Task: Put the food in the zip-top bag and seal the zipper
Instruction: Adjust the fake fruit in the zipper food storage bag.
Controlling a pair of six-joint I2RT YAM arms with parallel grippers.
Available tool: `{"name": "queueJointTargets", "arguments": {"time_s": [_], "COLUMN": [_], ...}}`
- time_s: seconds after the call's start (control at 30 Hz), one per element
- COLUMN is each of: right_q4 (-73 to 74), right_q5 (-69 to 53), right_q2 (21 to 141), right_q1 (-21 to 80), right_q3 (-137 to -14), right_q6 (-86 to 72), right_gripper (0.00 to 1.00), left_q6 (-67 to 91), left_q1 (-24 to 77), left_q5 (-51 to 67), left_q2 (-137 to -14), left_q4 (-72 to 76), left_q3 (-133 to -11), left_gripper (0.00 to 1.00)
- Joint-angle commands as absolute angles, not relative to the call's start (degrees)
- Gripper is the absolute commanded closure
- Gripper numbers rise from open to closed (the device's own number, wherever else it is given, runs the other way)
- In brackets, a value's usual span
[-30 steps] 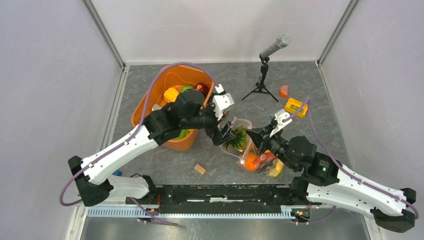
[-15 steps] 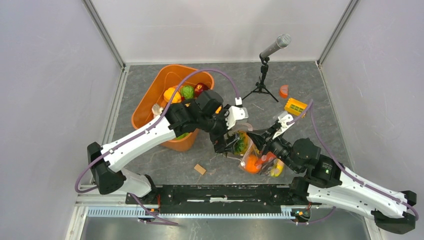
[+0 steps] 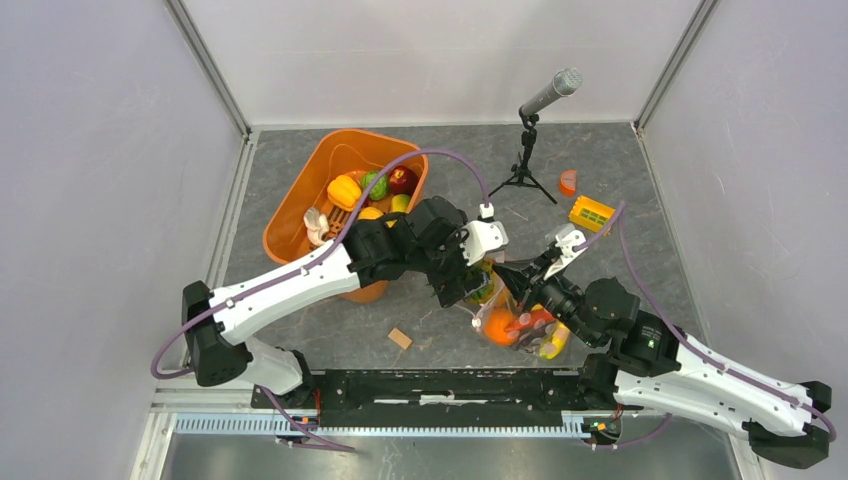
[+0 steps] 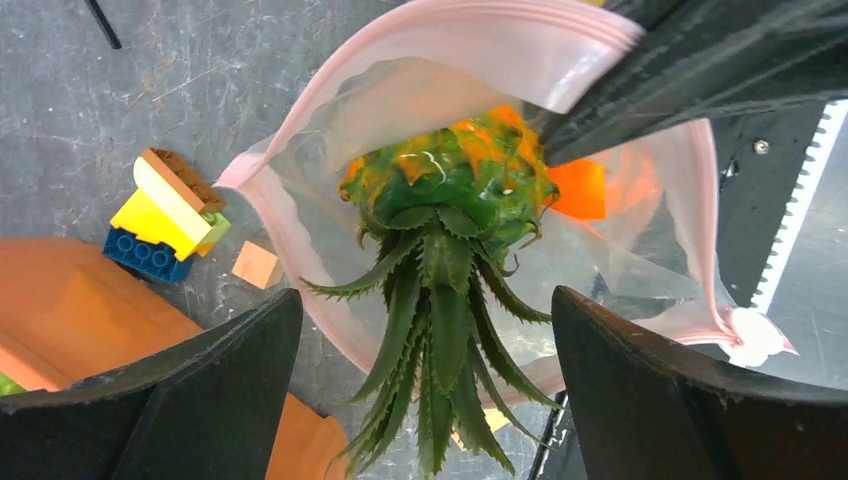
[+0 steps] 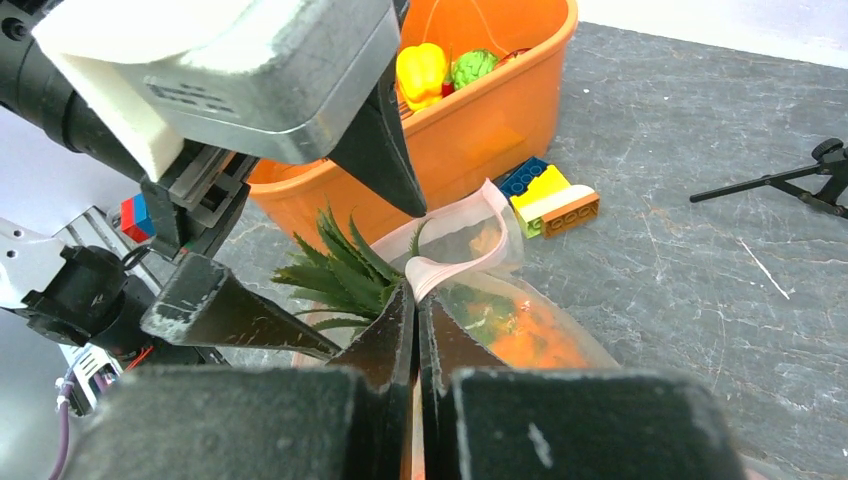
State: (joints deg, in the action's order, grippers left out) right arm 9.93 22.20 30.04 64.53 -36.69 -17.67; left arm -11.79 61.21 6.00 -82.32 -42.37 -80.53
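- Grey stone-patterned table (image 3: 620, 170) between pale walls carries the orange tub (image 3: 318, 165).
- Left gripper (image 4: 425, 300), just right of the tub: jaws spread wide either side of the leaves.
- Right gripper (image 5: 415, 295), farther right: fingers pressed together, pinching the bag's rim.
- Zip-top bag (image 4: 645, 235) lies near the tub's right side, mouth open.
- Pineapple (image 4: 450, 190): body inside, long axis through the mouth, leaves pointing out toward the left gripper.
- Zipper (image 4: 560, 20): pink, unsealed.
- Housing print: unreadable.

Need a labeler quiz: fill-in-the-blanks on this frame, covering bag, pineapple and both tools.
The right tool is shut on the ____ strip of the bag.
The left tool is ____, straddling the pineapple.
The pineapple's ____ stick out of the bag.
More toy food sits in the ____ tub.
Missing: pink; open; leaves; orange.
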Motion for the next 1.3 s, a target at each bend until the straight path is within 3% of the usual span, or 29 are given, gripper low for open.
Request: {"name": "queueJointTargets", "arguments": {"time_s": [0.0,0.27,0.43,0.6,0.8,0.97,1.0,1.27], "right_q4": [3.4,3.3,2.8,3.6,4.3,4.6,4.6,4.7], "right_q5": [21.3,21.0,21.2,22.6,24.9,25.7,25.5,17.7], "right_q2": [29.3,29.6,29.3,28.6,27.3,26.6,26.5,27.4], "right_q1": [64.6,64.6,64.6,64.6,64.6,64.6,64.6,64.6], "right_q3": [-37.1,-36.9,-36.7,-36.3,-35.7,-35.4,-35.3,-33.6], "right_q6": [-17.6,-17.4,-17.4,-18.1,-18.9,-19.3,-19.3,-18.1], "right_gripper": [0.98,0.98,0.98,0.98,0.98,0.98,0.98,0.98], "left_q6": [-12.0,-15.6,-15.1,-13.6,-12.8,-9.7,-8.7,-0.6], "left_q1": [61.7,62.4,62.7,62.6,62.6,62.5,62.4,61.8], "left_q5": [2.7,9.8,7.5,7.7,8.7,7.1,6.1,2.7], "left_q2": [-81.9,-85.4,-88.2,-87.9,-85.5,-81.9,-81.2,-75.8], "left_q4": [-40.4,-43.7,-46.5,-46.1,-44.7,-40.5,-39.6,-34.1], "left_q3": [-80.1,-79.9,-81.4,-80.2,-78.7,-75.5,-75.0,-74.0], "left_gripper": [0.00,0.00,0.03,0.28,0.70,0.94,0.98,0.98]}}
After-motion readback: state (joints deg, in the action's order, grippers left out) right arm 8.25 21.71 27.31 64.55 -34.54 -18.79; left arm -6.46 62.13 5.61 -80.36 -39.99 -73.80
